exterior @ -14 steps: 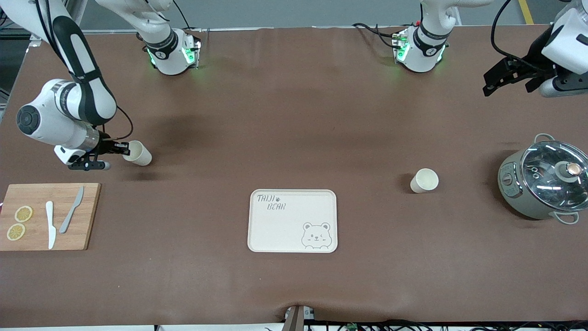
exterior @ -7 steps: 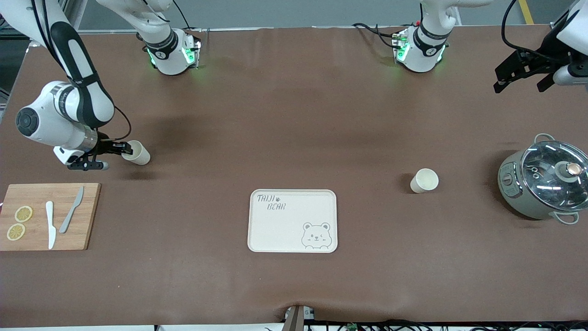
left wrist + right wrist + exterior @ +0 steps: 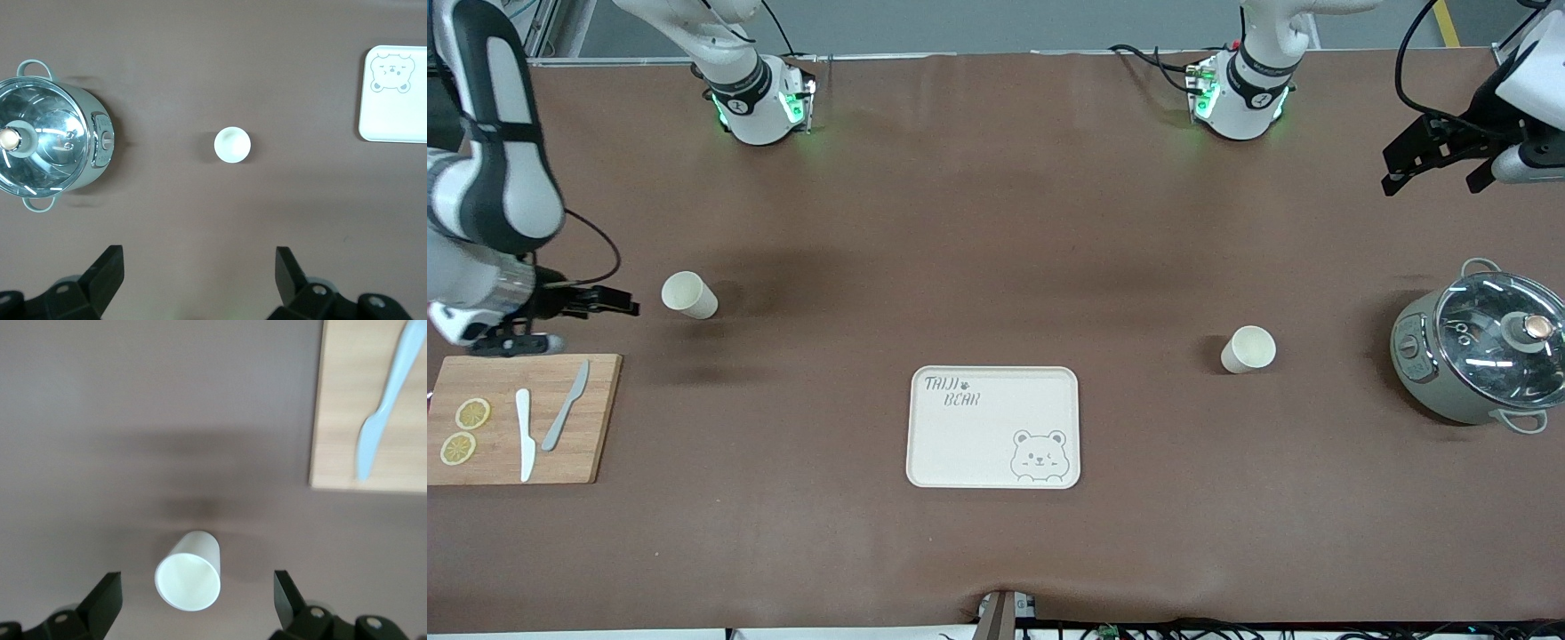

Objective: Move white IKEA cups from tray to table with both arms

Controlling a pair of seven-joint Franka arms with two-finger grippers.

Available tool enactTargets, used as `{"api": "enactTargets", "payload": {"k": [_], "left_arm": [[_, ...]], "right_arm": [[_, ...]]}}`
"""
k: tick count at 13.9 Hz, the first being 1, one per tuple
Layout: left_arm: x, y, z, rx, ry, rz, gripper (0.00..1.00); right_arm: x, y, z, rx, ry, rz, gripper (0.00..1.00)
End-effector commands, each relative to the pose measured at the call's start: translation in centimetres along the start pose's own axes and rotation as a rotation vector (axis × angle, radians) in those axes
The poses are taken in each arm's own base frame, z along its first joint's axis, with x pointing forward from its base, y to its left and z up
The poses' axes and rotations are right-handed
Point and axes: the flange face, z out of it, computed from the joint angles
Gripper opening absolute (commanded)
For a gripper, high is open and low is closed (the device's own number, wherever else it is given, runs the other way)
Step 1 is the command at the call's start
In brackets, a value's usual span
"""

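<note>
Brown matte sheet covers the table [image 3: 996,222], and both white IKEA cups now stand on it, clear of the tray. Starting at the right arm's end: a second ago the right hand [image 3: 591,307] was clamped on the cup [image 3: 689,294] there; it has since let go and drawn back toward that end's table edge, behind the wooden cutting board [image 3: 596,418]. Its fingers stand wide with nothing between them, and the right wrist view shows that cup [image 3: 189,577] upright and apart from both fingers. That reads as the second placement just finished.

On the cutting board lie two lemon slices [image 3: 465,430], a white knife [image 3: 524,434] and a grey knife [image 3: 565,416]; none has shifted.

At the middle of the table, toward the edge nearest the front camera, the tray [image 3: 993,427] holds nothing; only its bear drawing and lettering show on it.

Farther toward the left arm's end, the other cup [image 3: 1248,348] stands upright on the sheet, unmoved over the last second, and looks empty in the left wrist view [image 3: 232,144]. Beside it, close to that end's edge, sits a grey-green pot [image 3: 1476,356] with its glass lid on; what is inside cannot be told.

Above the corner by the left arm's base, the left hand [image 3: 1436,160] hangs wide and empty, waiting.

With both cups down and the tray bare, the task looks essentially complete.
</note>
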Motion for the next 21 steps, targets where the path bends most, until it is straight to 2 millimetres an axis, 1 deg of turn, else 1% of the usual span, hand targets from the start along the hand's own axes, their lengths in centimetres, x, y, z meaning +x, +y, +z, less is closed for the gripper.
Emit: {"api": "enactTargets", "payload": {"k": [1,2,3,4,5,6,7,9,10,11,12,13,14,15,16,17,19,21], "left_arm": [[-0.1,0.0,-0.3,0.022,0.014,-0.003,1.0],[0.1,0.0,-0.1,0.022,0.011,-0.003,1.0],[0.4,0.0,0.1,0.022,0.012,-0.003,1.0],[0.6,0.1,0.5,0.022,0.008,-0.002,1.0],[0.6,0.2,0.5,0.022,0.008,-0.001,1.0],[0.7,0.2,0.5,0.022,0.008,-0.001,1.0],[0.7,0.2,0.5,0.02,0.011,-0.001,1.0],[0.7,0.0,0.4,0.02,0.013,-0.005,1.0],[0.9,0.0,0.3,0.019,0.013,-0.006,1.0],[1.0,0.0,0.3,0.019,0.013,-0.004,1.0],[1.0,0.0,0.4,0.021,0.012,-0.004,1.0],[1.0,-0.3,0.3,0.021,0.012,-0.007,1.0],[1.0,-0.5,0.3,0.021,0.01,-0.012,1.0],[1.1,-0.8,0.3,0.021,0.01,-0.018,1.0],[1.1,-0.8,0.1,0.021,0.015,-0.018,1.0],[1.1,-0.8,0.0,0.021,0.015,-0.017,1.0],[1.2,-0.9,-0.3,0.021,0.021,-0.018,1.0],[1.5,-0.9,0.2,0.022,0.01,-0.016,1.0]], "right_arm": [[3.6,-1.5,-7.3,-0.013,0.025,-0.032,1.0],[3.9,-1.9,-9.8,-0.023,0.056,-0.045,1.0],[3.9,-2.5,-12.2,-0.028,0.078,-0.053,1.0],[3.5,-3.1,-13.6,-0.026,0.078,-0.058,1.0],[2.1,-3.8,-15.3,-0.021,0.077,-0.063,1.0],[0.6,-4.2,-17.5,-0.024,0.097,-0.043,1.0],[-0.7,-4.5,-18.4,-0.016,0.081,0.001,1.0],[-3.5,-5.4,-21.0,-0.009,0.071,0.079,1.0],[-4.7,-6.1,-21.9,-0.01,0.073,0.078,1.0],[-5.8,-6.9,-22.6,-0.014,0.085,0.067,1.0],[-6.7,-7.1,-23.0,-0.018,0.089,0.065,1.0],[-7.6,-7.7,-23.3,-0.028,0.092,0.054,1.0],[-8.0,-8.6,-23.1,-0.069,0.095,0.038,1.0],[-8.6,-8.9,-23.4,-0.124,0.095,0.029,1.0],[-9.0,-8.9,-23.4,-0.14,0.088,0.029,1.0],[-9.5,-8.8,-23.1,-0.142,0.08,0.031,1.0],[-9.7,-7.8,-22.4,-0.14,0.088,0.04,1.0],[-9.4,-6.4,-22.2,-0.13,0.096,0.065,1.0]]}}
